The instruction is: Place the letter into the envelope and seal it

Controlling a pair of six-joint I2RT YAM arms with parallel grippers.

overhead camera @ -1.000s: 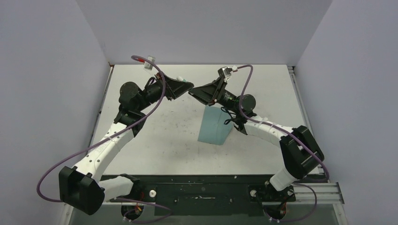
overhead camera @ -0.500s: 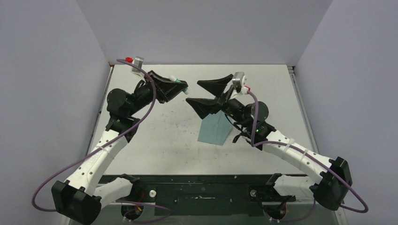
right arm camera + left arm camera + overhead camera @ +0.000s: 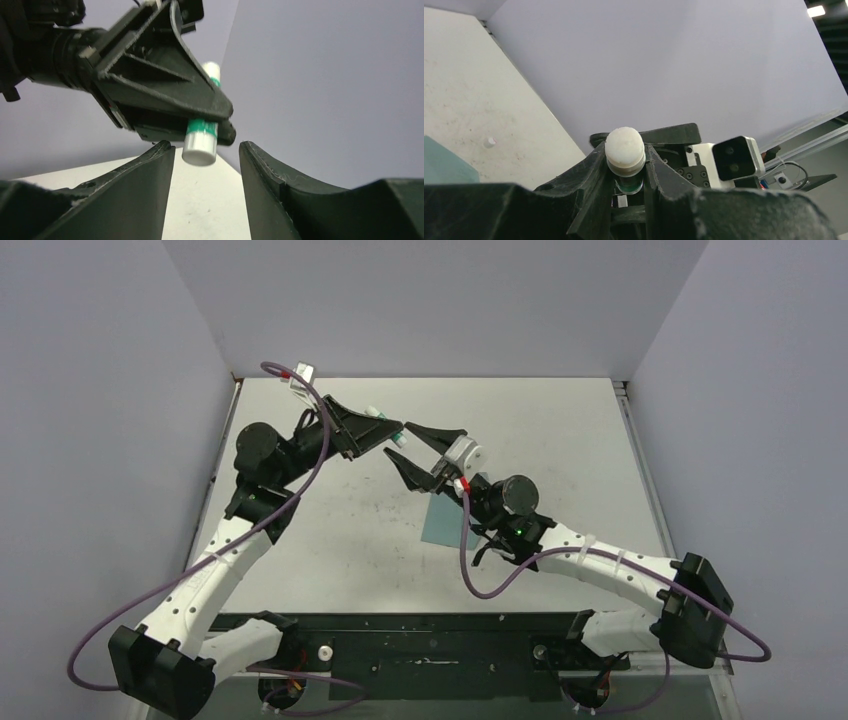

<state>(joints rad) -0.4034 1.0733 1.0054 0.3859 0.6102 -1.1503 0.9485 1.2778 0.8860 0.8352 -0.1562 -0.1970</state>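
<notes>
My left gripper (image 3: 390, 427) is shut on a small white-and-green stick (image 3: 374, 411), held above the table's far middle. In the left wrist view the stick's white cap (image 3: 625, 142) pokes out between the fingers (image 3: 591, 170). My right gripper (image 3: 398, 438) is open, one finger on each side of the stick's lower end without touching it. The right wrist view shows that stick (image 3: 201, 137) just above the gap of the right gripper (image 3: 206, 157). The teal envelope (image 3: 440, 525) lies flat on the table, partly under the right arm. The letter is out of view.
The white table (image 3: 560, 430) is walled by grey panels at the back and both sides. A black base strip (image 3: 430, 650) runs along the near edge. A corner of the envelope (image 3: 444, 162) shows in the left wrist view.
My right arm turned its gripper beside the left gripper's stick; its jaws opened. The left gripper stayed shut on the stick and shifted only slightly.
</notes>
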